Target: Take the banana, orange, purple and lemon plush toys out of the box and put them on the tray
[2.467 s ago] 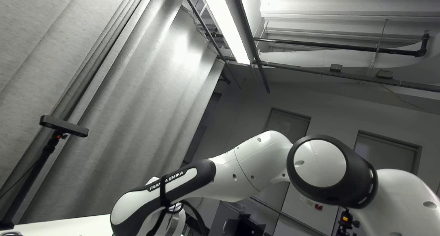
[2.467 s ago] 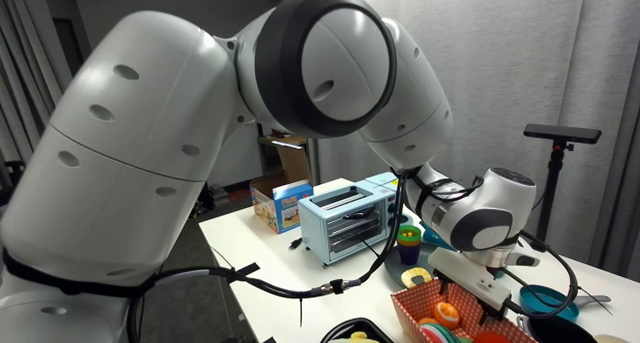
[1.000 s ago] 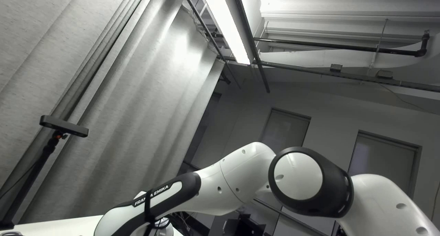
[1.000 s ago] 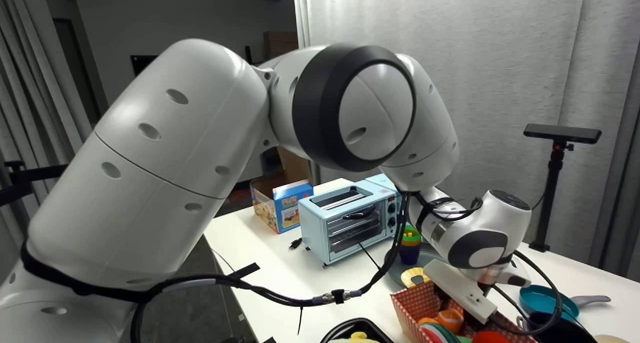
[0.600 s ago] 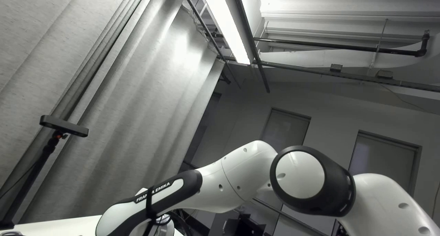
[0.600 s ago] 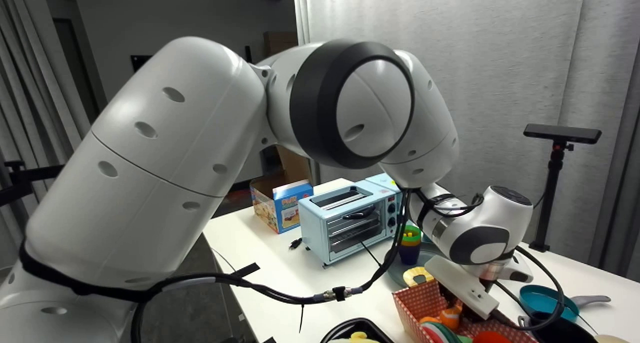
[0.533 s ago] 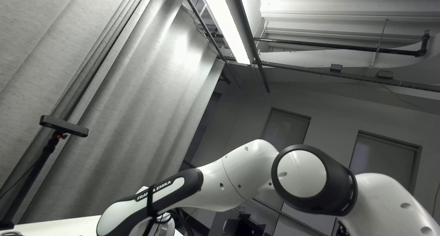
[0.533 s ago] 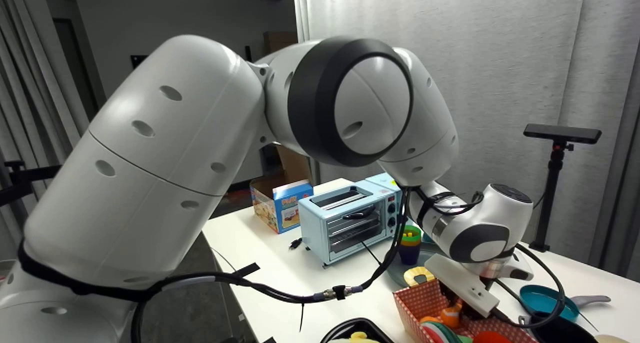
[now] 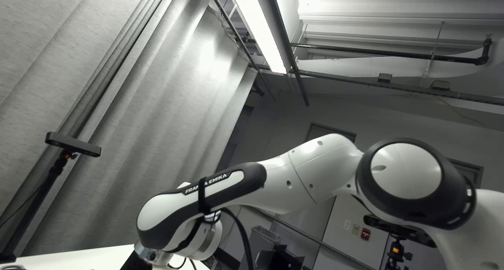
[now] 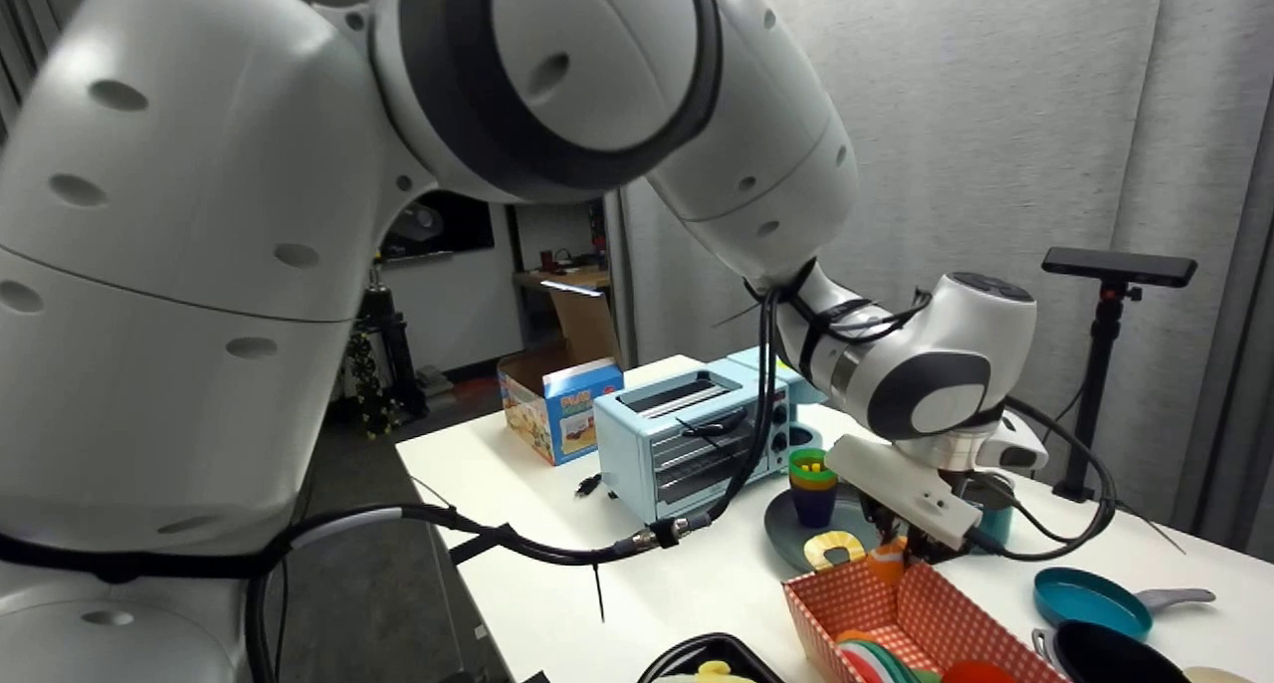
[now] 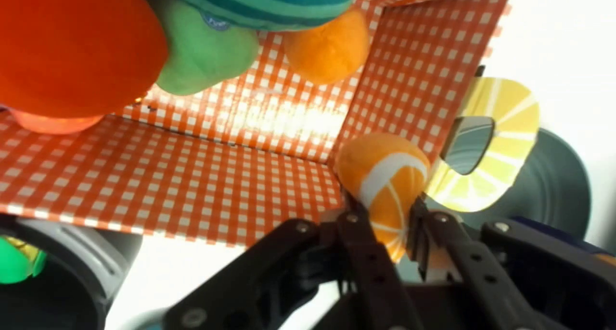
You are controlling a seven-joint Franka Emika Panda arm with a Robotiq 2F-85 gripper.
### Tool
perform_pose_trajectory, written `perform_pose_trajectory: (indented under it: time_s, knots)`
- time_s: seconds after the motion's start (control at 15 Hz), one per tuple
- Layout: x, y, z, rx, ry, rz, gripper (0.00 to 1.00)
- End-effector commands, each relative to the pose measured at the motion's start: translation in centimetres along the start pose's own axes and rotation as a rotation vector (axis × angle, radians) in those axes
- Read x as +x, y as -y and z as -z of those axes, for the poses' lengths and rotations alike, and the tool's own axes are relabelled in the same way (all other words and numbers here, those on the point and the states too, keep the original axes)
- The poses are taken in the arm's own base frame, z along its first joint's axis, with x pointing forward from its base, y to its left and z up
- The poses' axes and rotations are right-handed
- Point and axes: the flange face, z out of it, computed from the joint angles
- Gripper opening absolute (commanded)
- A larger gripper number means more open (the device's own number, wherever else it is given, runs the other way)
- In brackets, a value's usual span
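As a white robot arm (image 10: 607, 66) arches over a desk (image 10: 557, 613) in an exterior view, a blue printed carton (image 10: 575, 424) stands by the desk's far left edge, a light-blue toaster oven (image 10: 697, 454) to its right. In front of it, toward the desk's near side, sits a black tray (image 10: 712, 645). A cup stack (image 10: 814, 494) rises from a gray plate (image 10: 784, 534), with a yellow fruit ring (image 10: 831, 539) at the plate's near edge, just beside a red-checked box (image 10: 960, 613). Inside it lies a striped toy (image 10: 876, 658). At the box's far corner, the gripper (image 11: 386, 213) pinches an orange plush toy (image 11: 392, 193). In the wrist view, its long axis runs roughly along the jaws, the lower end leaning slightly right; the plain rounded end points toward the box's interior, while the white-rimmed, segmented face meets the camera and narrows between the jaws. Whether it touches the box's rim cannot be told. Farther right, a red toy (image 10: 975, 673) lies in the box; outside, a black pot (image 10: 1115, 653) and a teal pan (image 10: 1093, 598) stand on the desk, the pan's handle pointing right.
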Motion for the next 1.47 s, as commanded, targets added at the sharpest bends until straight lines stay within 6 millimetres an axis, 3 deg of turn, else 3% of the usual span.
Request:
perform_pose_trajectory:
  time_s: [0.0, 0.27, 0.47, 0.67, 1.0, 1.4]
  knots:
    - [-4.2, 2.6, 4.7, 0.024, 0.023, 0.077, 0.05]
    - [-8.8, 3.6, 6.2, 0.061, 0.13, 0.126, 0.05]
    - [-12.3, 2.8, 5.4, 0.065, 0.23, 0.131, 0.05]
    - [-14.7, 1.9, 4.4, 0.095, 0.292, 0.136, 0.05]
    - [-15.9, -0.1, 1.9, 0.096, 0.356, 0.13, 0.05]
    - [-16.1, -0.5, -1.0, 0.097, 0.411, 0.129, 0.05]
